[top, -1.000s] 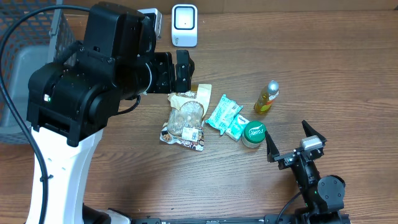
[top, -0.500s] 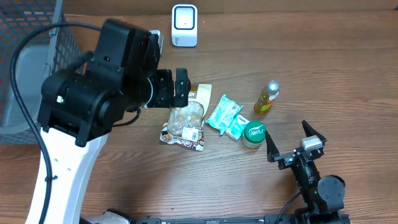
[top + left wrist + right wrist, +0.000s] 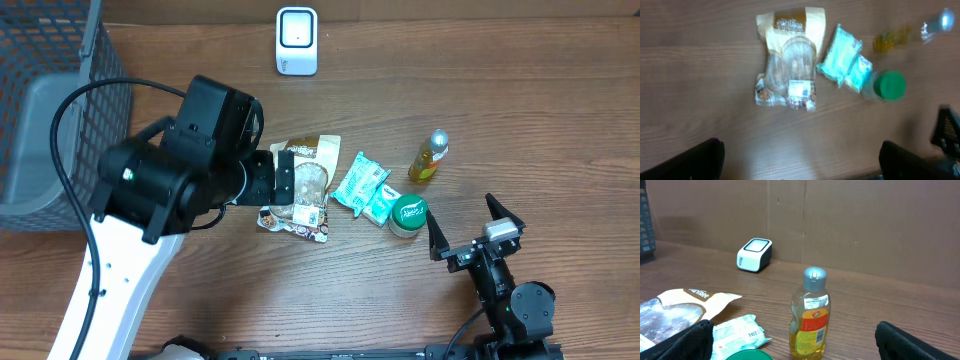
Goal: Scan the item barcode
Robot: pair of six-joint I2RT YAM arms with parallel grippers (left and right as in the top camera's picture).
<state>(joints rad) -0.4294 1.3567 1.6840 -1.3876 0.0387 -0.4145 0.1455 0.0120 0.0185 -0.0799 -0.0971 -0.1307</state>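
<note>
Brown wood-grain table (image 3: 560,90) fills the overhead view. A white, rounded box of a scanner (image 3: 297,41) stands at the far edge, and a plastic basket (image 3: 50,60) sits at the far left corner. Near the middle lies a flat snack bag (image 3: 318,150), partly covered by the left claw (image 3: 285,180), which hangs over it with its fingers spread apart. Beside the bag, toward the right edge, lie two crinkled teal packets (image 3: 360,185), then a round green-lidded jar (image 3: 408,213) and a small bottle (image 3: 429,155). The right claw (image 3: 462,215) sits near the near edge, fingers apart and holding nothing.

The left wrist view looks straight down between its dark fingers (image 3: 695,160). It shows what the arm hides from above: the whole bag (image 3: 790,70), tan at the top, with a clear window and a white printed label (image 3: 799,89) facing up. The bottle (image 3: 905,35) is blurred here.

The right wrist view is low and level. It shows a plain cardboard wall (image 3: 840,220) behind the table. The bottle (image 3: 810,315) stands upright, clear plastic with yellow liquid, a silver cap and a red label. The scanner (image 3: 755,255) shows its slanted face.
</note>
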